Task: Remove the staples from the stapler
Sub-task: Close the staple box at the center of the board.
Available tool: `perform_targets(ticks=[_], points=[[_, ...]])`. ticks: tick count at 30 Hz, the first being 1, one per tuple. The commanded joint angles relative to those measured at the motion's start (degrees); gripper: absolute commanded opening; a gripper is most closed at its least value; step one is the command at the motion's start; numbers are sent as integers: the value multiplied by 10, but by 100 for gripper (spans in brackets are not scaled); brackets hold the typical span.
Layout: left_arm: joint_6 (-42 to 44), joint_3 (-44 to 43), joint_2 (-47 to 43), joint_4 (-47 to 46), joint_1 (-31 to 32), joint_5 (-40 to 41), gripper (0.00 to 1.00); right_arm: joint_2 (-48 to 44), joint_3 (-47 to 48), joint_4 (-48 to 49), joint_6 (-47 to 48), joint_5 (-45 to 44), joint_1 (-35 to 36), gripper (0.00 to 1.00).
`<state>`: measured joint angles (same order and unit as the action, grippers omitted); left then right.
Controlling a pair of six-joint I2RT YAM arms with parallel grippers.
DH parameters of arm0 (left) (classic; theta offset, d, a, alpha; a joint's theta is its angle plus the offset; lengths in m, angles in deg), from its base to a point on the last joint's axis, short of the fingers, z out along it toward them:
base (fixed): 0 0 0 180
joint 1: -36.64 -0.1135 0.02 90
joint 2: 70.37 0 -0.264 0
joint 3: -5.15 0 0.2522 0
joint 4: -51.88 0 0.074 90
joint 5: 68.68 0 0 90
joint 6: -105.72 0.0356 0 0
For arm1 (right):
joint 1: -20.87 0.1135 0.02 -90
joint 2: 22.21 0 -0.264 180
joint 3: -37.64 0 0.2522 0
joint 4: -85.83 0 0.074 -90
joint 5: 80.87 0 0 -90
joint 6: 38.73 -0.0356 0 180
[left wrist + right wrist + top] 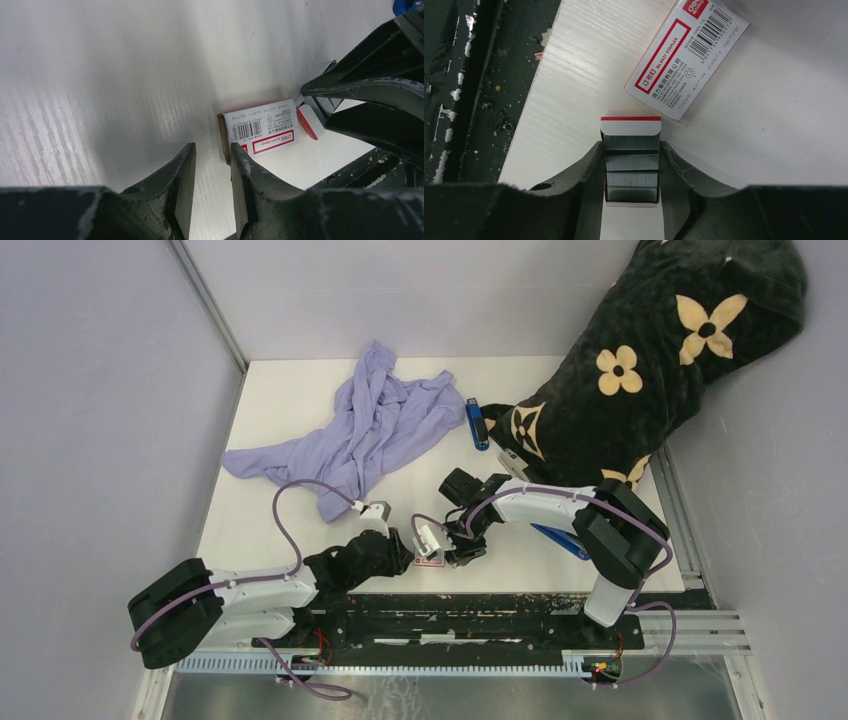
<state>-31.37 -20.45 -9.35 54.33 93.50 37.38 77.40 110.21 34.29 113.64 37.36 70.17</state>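
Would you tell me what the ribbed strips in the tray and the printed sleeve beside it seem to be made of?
The strips: metal by the look, silver-grey, fine ribs with a dull sheen. The sleeve: probably thin smooth card, white with red print, sharp folded edges.

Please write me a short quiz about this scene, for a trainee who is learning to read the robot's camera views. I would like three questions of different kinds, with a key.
1. True or false: the right gripper is closed on a tray that has staples in it.
2. In the top view, what lies just to the left of the blue stapler?
A. a purple cloth
B. a cup
C. a pair of scissors
3. Fill the gap: the left gripper is ____, with nothing between its fingers.

Key: 1 true; 2 A; 3 open.
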Motion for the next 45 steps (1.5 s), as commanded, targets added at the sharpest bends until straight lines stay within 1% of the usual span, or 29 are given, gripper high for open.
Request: perform_targets(ticks=[1, 4, 11, 21, 27, 34, 41, 45], points=[[-2, -23, 18, -24, -5, -7, 38, 7, 18, 27, -21, 1, 4, 36], [1, -32, 23, -9, -6, -8, 36, 7, 18, 29, -24, 1, 3, 36], [4, -44, 31, 21, -6, -9, 35, 12, 21, 37, -40, -1, 3, 35], [14, -66, 84, 31, -7, -29, 33, 11, 22, 53, -60, -10, 4, 34], [16, -73, 80, 66, -7, -19, 32, 5, 18, 72, -75, -31, 1, 34], [30, -81, 73, 100, -15, -24, 32, 5, 17, 88, -87, -50, -8, 34], [46, -93, 93, 113, -24, -44, 32, 6, 13, 103, -90, -56, -9, 35], [57, -105, 106, 116, -29, -53, 32, 5, 12, 103, -77, -49, -8, 36]])
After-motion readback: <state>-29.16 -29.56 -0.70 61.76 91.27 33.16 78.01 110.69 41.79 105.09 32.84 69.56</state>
